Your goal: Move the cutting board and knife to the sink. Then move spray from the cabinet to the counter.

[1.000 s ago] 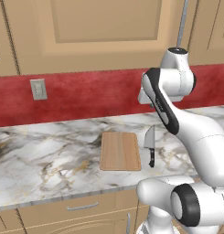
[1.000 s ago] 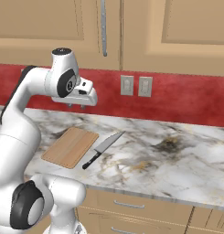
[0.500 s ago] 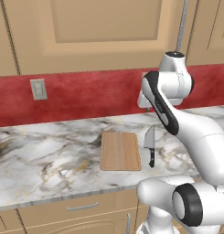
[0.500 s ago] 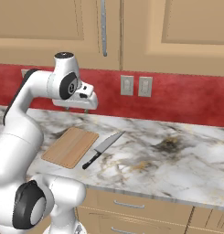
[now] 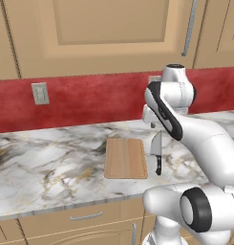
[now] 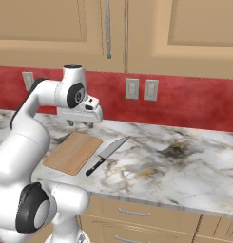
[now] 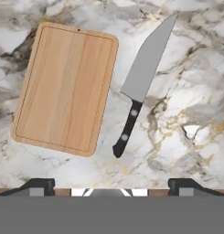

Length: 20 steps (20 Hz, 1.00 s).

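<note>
Knife (image 7: 140,82) beside cutting board (image 7: 65,88) on counter (image 7: 186,91); claw (image 7: 109,186) released; no writing legible.

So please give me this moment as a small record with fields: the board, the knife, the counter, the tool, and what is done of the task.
cutting board: flat on the counter, nothing on it
knife: flat on the counter beside the board, apart from it, black handle toward the counter's front edge
counter: marble-look worktop bearing both things
tool: above the counter near the board, jaws wide open, holding nothing
wall: outlets on the red backsplash
task state: board and knife both untouched on the counter, not yet moved
</note>
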### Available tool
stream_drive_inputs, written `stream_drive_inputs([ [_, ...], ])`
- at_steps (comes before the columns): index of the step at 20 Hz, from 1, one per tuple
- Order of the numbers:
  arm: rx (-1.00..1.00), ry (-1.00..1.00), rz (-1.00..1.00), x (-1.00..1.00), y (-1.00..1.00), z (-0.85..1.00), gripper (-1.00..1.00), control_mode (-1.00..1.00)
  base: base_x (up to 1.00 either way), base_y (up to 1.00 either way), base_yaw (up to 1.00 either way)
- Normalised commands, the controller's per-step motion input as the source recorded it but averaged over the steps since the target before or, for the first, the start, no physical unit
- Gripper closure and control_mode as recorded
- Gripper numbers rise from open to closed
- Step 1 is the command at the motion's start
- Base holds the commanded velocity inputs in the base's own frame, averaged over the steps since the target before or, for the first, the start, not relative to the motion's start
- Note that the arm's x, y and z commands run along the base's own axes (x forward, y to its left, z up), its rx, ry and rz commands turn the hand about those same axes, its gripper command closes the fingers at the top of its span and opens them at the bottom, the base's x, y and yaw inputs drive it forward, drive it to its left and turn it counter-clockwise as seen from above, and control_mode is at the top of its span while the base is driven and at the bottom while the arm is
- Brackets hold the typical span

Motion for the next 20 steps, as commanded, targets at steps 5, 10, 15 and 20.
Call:
stream_drive_inputs([
  [5,0.0,0.1,0.0,0.0,0.0,-0.35,-1.0,-1.0,0.0,0.0,0.0],
  [10,0.0,0.11,0.0,0.0,0.0,-0.22,-1.0,-1.0,0.0,0.0,0.0],
  [15,0.0,0.11,0.0,0.0,0.0,-0.19,-1.0,-1.0,0.0,0.0,0.0],
  [20,0.0,0.11,0.0,0.08,0.0,-0.18,-1.0,-1.0,0.0,0.0,0.0],
])
